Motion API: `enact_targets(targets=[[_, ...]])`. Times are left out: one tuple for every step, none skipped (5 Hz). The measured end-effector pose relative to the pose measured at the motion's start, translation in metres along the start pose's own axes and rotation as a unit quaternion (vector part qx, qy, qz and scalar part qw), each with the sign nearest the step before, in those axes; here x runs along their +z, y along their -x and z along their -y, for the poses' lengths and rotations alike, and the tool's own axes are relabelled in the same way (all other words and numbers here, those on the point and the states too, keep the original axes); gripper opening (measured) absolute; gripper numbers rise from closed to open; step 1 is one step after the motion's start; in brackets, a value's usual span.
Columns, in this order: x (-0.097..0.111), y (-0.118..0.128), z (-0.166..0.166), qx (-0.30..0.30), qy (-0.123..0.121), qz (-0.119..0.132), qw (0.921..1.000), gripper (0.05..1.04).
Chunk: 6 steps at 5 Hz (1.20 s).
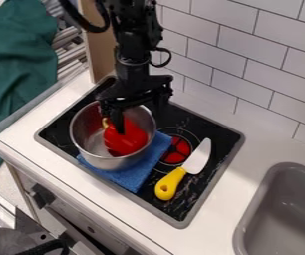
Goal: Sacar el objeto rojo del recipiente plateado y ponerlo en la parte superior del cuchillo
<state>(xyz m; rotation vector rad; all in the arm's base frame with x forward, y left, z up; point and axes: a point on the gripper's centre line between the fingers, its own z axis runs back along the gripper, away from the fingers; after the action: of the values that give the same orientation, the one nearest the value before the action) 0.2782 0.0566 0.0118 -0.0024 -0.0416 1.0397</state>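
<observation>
The black gripper (140,123) hangs over the silver pot (82,136), its fingers apart. One finger reaches down inside the pot in front of the red object (126,141); the other is near the pot's back right rim. Whether the near finger touches the red object I cannot tell. Shaped like a pepper with a yellowish-green stem, the red object lies in the pot. To the right, a knife (196,158) with a white blade and yellow handle rests on the black stovetop, its handle towards the front.
Under the pot lies a folded blue cloth (137,175). A red-patterned burner (176,150) shows between cloth and knife. The grey sink (283,204) is at the lower right, and a white tiled wall (261,64) stands behind the counter.
</observation>
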Motion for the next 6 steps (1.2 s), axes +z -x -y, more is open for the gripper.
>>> enact_targets(targets=[[0.001,-0.005,-0.008,0.015,-0.01,0.001,0.9998,1.009],[0.016,-0.013,-0.016,0.037,0.005,0.014,0.9992,1.009],[0.015,-0.017,-0.025,0.053,0.009,0.012,0.9985,1.008],[0.003,-0.014,-0.027,0.054,0.001,-0.006,0.9985,1.008],[-0.011,-0.01,-0.03,0.057,-0.014,-0.023,0.998,1.009],[-0.022,-0.006,-0.032,0.056,-0.032,-0.031,0.9974,1.009]])
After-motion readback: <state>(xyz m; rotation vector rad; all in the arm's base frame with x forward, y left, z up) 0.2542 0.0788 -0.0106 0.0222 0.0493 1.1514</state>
